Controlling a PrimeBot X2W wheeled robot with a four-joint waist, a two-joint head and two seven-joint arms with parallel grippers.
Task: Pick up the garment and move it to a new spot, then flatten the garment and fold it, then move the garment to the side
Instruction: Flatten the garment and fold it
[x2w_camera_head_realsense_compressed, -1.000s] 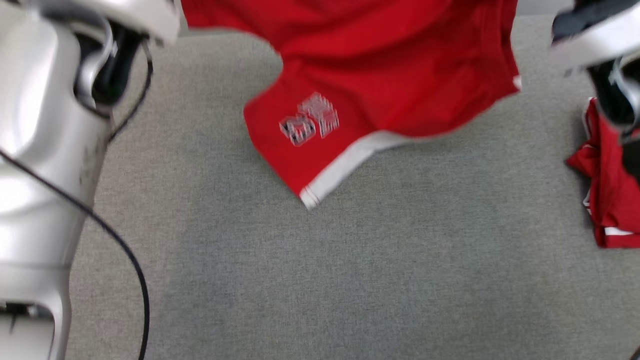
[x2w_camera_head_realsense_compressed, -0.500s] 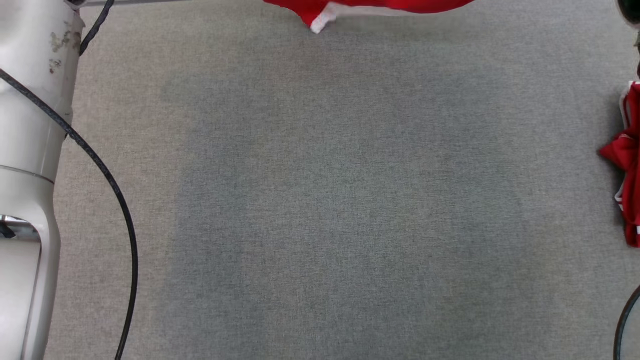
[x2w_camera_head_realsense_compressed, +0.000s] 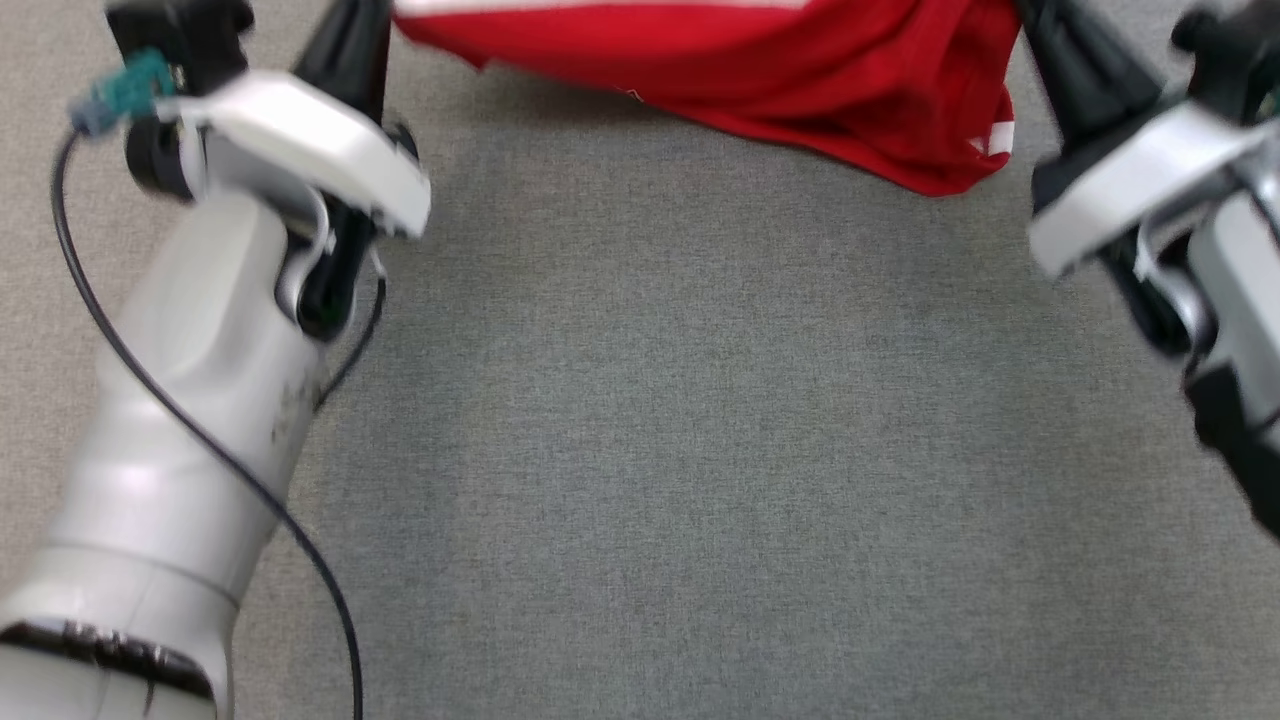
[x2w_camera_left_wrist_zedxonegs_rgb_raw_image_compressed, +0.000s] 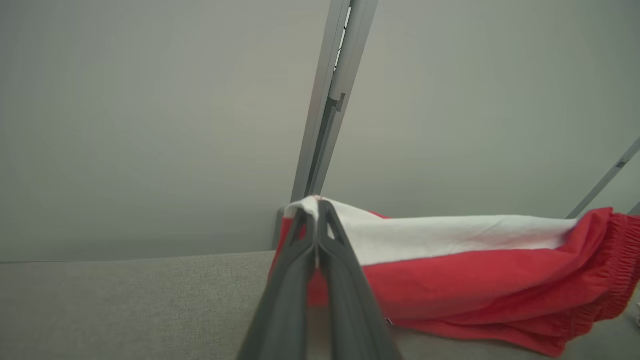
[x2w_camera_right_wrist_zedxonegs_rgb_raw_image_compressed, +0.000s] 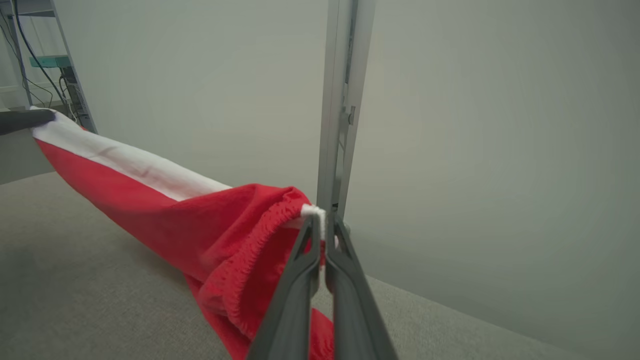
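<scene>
Garment (x2w_camera_head_realsense_compressed: 800, 90) now horizontal btwn fingers (x2w_camera_left_wrist_zedxonegs_rgb_raw_image_compressed: 345, 280)

red white-striped garment (x2w_camera_head_realsense_compressed: 800, 80), stretched, hanging

Tons of room over the bare middle of the grey table top (x2w_camera_head_realsense_compressed: 700, 450). No getting through at the far edge: red shorts (x2w_camera_head_realsense_compressed: 800, 80) strung across between the arms. Gotta dodge the left arm (x2w_camera_head_realsense_compressed: 190, 400) and its black cable (x2w_camera_head_realsense_compressed: 340, 605) on one side, right arm (x2w_camera_head_realsense_compressed: 1230, 260) on the other. Dead-ends at the wall (x2w_camera_left_wrist_zedxonegs_rgb_raw_image_compressed: 150, 125) and metal post (x2w_camera_left_wrist_zedxonegs_rgb_raw_image_compressed: 325, 110) behind.
</scene>
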